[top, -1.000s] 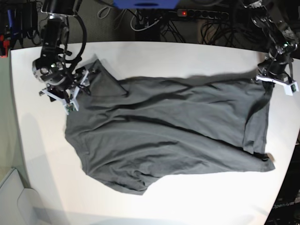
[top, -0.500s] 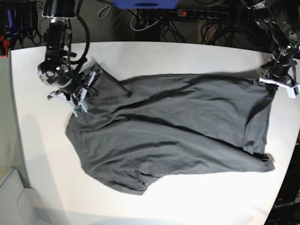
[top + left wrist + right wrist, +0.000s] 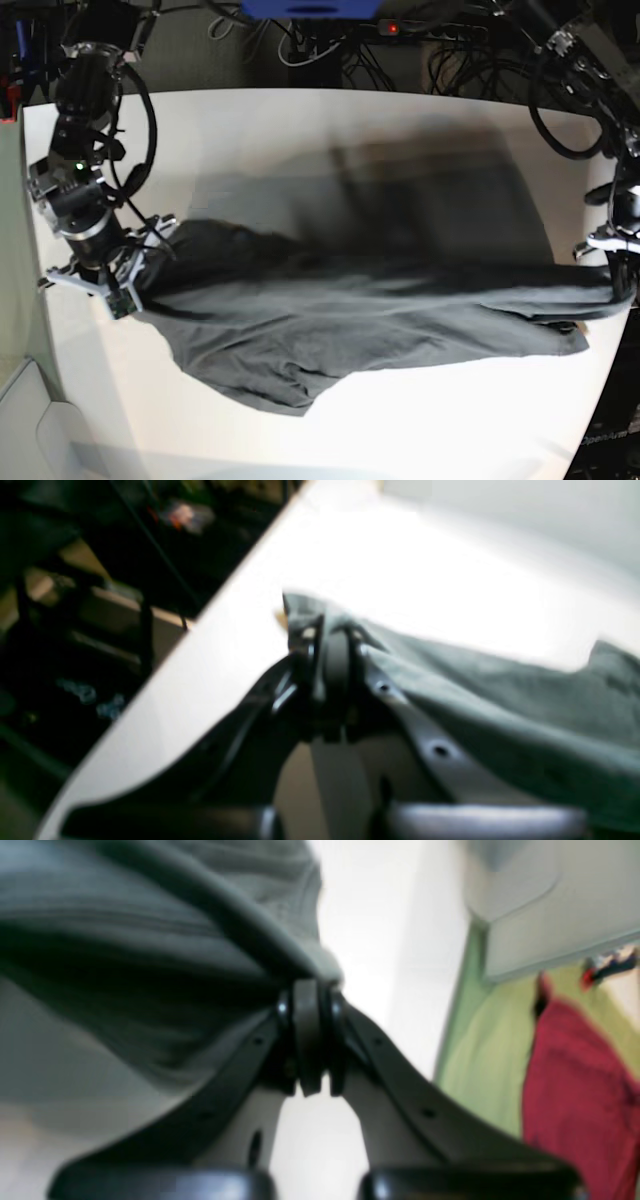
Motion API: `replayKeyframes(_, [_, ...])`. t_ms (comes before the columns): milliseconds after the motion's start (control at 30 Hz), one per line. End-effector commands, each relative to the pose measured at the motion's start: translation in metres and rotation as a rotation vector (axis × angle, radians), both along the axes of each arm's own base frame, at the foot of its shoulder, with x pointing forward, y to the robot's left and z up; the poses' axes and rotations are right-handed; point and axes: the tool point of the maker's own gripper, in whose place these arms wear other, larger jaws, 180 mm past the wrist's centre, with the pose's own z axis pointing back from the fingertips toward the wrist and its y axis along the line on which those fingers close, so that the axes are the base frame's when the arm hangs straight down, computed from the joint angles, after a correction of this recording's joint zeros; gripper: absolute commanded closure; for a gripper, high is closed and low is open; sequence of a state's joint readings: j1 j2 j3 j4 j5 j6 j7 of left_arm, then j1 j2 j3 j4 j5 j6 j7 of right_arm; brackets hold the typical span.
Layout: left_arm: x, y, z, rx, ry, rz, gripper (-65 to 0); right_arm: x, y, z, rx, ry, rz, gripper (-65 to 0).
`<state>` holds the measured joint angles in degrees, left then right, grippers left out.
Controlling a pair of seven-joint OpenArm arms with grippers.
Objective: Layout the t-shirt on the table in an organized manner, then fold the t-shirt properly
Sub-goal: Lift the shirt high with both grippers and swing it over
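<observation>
Laying-out step: the right hand (image 3: 128, 285), at the left of the base view, and the left hand (image 3: 612, 262), at the right edge, are each clenched on an end of the t-shirt (image 3: 360, 320), which hangs stretched between them across the middle of the desk (image 3: 300, 130), its lower part resting there. The next move probably calls for lowering both ends evenly, keeping the cloth taut, then letting go

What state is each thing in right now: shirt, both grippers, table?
t-shirt: far edge lifted off the table and stretched between both grippers, near part lying wrinkled on the table.
left gripper: shut on the t-shirt's edge.
right gripper: shut on the t-shirt's edge.
table: white top, partly covered by the t-shirt.
</observation>
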<state>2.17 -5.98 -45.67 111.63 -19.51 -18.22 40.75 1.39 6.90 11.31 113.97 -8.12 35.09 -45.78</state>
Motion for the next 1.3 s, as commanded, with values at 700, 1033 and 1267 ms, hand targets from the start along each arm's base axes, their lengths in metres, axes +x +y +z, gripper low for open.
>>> replayKeyframes(700, [0.077,-0.002,0.124,0.002,-0.349,-0.052,-0.2,0.041,-0.027,0.137,0.099,-0.474,-0.051,0.0])
replayKeyframes(1033, [0.122,-0.011,0.115,-0.087,-0.314,-0.112,-0.2,0.055,-0.042,0.227,0.108,-0.706,-0.087,0.0])
replayKeyframes(1267, [0.142,-0.009,0.134,-0.131,-0.352,-0.121,-0.2,0.056,-0.047,0.254,0.095,-0.769,-0.089,0.0])
